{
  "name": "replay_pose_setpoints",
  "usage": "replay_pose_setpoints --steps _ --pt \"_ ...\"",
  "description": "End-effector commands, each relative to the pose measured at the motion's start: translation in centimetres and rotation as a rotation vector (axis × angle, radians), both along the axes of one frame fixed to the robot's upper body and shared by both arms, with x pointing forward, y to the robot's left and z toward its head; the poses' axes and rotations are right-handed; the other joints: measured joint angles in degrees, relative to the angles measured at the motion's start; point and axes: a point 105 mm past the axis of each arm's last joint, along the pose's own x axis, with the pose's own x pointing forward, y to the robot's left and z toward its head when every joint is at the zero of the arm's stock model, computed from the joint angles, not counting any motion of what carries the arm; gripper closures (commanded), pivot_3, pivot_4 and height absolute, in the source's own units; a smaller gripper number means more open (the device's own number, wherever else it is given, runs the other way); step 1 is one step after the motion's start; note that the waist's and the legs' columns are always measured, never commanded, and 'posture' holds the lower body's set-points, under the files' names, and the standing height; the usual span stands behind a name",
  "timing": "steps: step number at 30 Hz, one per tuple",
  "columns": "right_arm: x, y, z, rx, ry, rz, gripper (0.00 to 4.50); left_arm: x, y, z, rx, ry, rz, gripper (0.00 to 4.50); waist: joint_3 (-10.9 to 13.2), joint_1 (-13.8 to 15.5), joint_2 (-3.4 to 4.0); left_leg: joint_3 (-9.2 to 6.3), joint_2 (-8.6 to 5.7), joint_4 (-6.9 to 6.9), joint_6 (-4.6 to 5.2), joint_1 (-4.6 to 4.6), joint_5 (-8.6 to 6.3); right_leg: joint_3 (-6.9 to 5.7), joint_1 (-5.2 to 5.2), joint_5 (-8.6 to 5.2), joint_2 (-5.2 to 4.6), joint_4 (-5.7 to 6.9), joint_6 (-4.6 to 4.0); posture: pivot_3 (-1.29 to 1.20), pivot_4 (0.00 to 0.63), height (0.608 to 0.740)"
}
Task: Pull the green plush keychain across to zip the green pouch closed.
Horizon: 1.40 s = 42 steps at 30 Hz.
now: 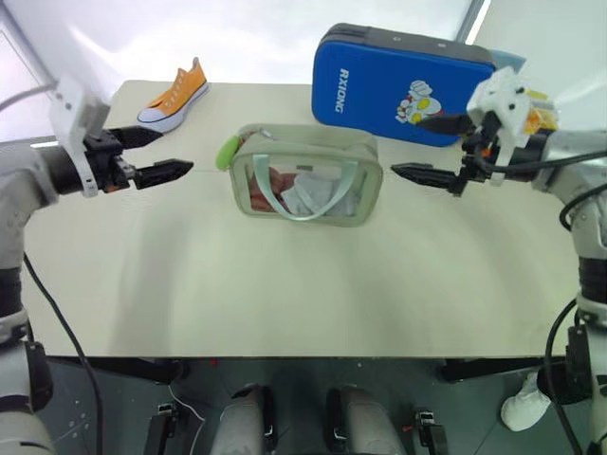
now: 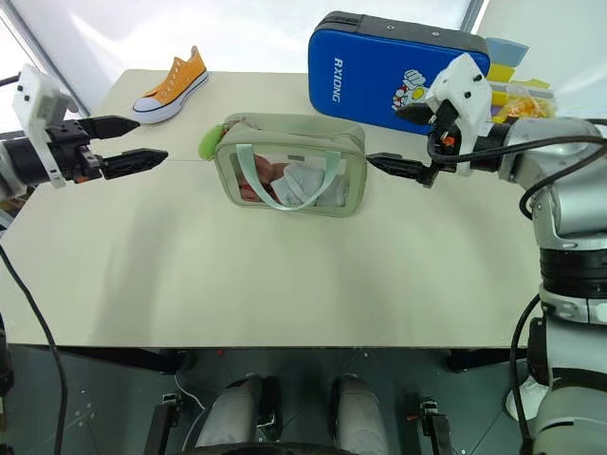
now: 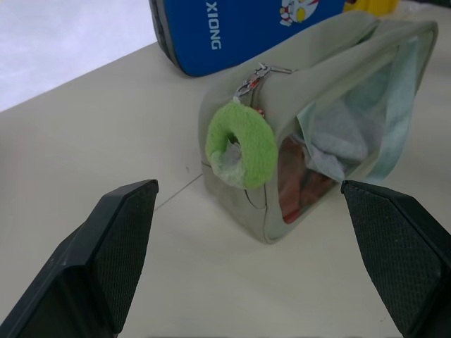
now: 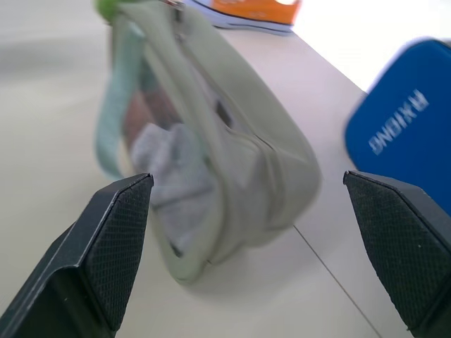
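We take the green pouch (image 1: 306,176) as our landmark; it stands upright near the middle of the cream table (image 1: 285,294), red and white items showing through its clear side. The green plush keychain (image 3: 242,145) hangs off the pouch's left end on a metal clasp. Our left gripper (image 1: 157,155) hovers off that same end, clear of the pouch, fingers spread wide and holding nothing. Our right gripper (image 1: 427,150) hovers off the opposite end, likewise agape and empty. Behind the pouch stands a blue hard case (image 1: 398,83); an orange sneaker (image 1: 174,96) lies behind it to the left.
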Motion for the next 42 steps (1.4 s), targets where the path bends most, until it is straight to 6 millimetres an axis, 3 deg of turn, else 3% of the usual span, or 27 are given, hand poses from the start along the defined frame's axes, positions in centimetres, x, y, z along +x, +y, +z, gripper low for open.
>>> replay_pose_setpoints --steps 1,12,16,20,25,28,35,42 --pt "0.0 0.2 0.9 -0.010 -0.045 0.017 0.00 0.4 0.2 1.8 0.007 -0.080 0.029 0.05 0.01 0.02 0.00 0.00 0.00 0.01 0.00 -0.03 0.00 0.00 -0.02 0.00 0.00 0.00 0.00 0.00 0.150 0.740" --pt "0.3 1.8 2.1 0.015 -0.087 0.073 0.00 0.3 0.1 3.1 -0.014 -0.125 0.032 0.05 0.02 -0.17 -0.02 0.02 0.01 0.03 0.00 -0.16 0.00 0.00 -0.16 0.00 0.02 0.02 0.00 0.00 0.150 0.740" --pt "1.2 3.8 2.5 0.065 -0.095 0.104 0.00 -0.5 -2.5 3.3 -0.035 -0.097 -0.079 0.05 0.02 -0.14 -0.02 0.01 0.01 0.05 -0.01 -0.16 0.01 0.00 -0.16 0.00 0.03 0.05 0.00 0.00 0.150 0.740" --pt "3.3 5.6 0.8 0.001 -0.100 0.093 0.00 -1.5 -6.2 3.3 -0.045 -0.110 -0.190 0.05 0.02 0.05 -0.02 -0.01 0.00 0.05 0.00 -0.17 0.00 0.01 -0.14 0.00 0.00 0.05 0.00 0.00 0.150 0.740" --pt "4.9 7.0 -1.0 -0.058 -0.101 0.087 0.00 -1.6 -7.5 2.5 -0.051 -0.110 -0.188 0.05 0.03 -0.13 0.00 -0.02 -0.01 0.09 -0.01 -0.17 0.01 0.02 -0.14 0.01 0.02 0.08 0.01 0.00 0.150 0.740" --pt "4.8 7.3 -1.5 -0.098 -0.105 0.122 0.88 -1.8 -7.2 1.9 -0.042 -0.100 -0.168 0.00 0.04 -0.14 0.01 -0.02 0.00 0.07 -0.01 -0.17 0.01 0.02 -0.16 0.01 0.01 0.08 0.01 0.00 0.150 0.740" --pt "4.7 7.7 -1.1 -0.113 -0.139 0.161 4.47 -1.8 -5.9 1.7 -0.042 -0.101 -0.108 0.00 0.04 -0.22 0.01 -0.02 0.01 0.07 -0.03 -0.15 0.02 0.02 -0.15 0.01 0.01 0.10 0.01 0.00 0.150 0.740" --pt "2.6 7.3 1.8 -0.094 -0.192 0.258 4.47 -2.0 -1.8 1.6 0.011 -0.087 0.015 0.00 0.07 -0.32 0.04 -0.01 0.01 0.04 -0.03 -0.16 0.02 0.02 -0.19 0.01 0.01 0.10 0.01 0.00 0.150 0.740"
